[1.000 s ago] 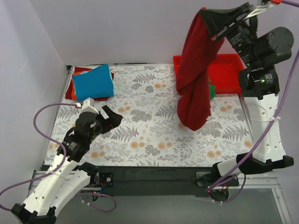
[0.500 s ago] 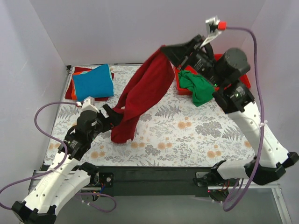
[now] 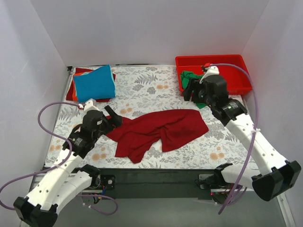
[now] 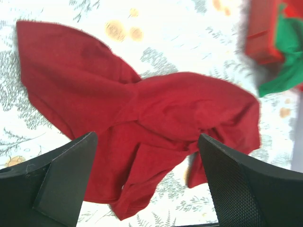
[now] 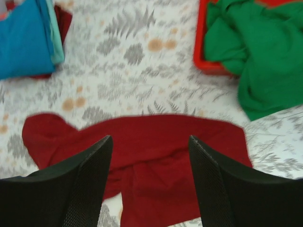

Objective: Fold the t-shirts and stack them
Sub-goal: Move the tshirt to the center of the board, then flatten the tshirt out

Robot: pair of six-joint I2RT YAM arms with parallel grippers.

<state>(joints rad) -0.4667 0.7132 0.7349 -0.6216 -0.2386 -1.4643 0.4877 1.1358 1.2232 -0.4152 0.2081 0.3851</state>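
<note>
A large dark red t-shirt [image 3: 158, 131] lies crumpled and spread across the middle of the floral cloth. My left gripper [image 3: 115, 118] stands open at the shirt's left end, its jaws wide above the cloth [image 4: 142, 118] and holding nothing. By the red tray's front left corner my right gripper [image 3: 191, 91] is open too, looking down on the red t-shirt [image 5: 142, 142]. A green t-shirt [image 3: 193, 79] sits bunched in the tray and spills over its edge. At the back left a folded bright blue t-shirt [image 3: 94, 84] tops an orange and a red one.
The red plastic tray [image 3: 236, 64] stands at the back right, against the wall. White walls close in the back and both sides. The floral table cloth [image 3: 156, 90] covers the whole work surface. Purple cables loop beside each arm.
My right gripper swung the dark red t-shirt leftward, opened and let it go; the shirt now lies on the cloth. The right arm has dropped low by the tray. The left arm has barely moved.
</note>
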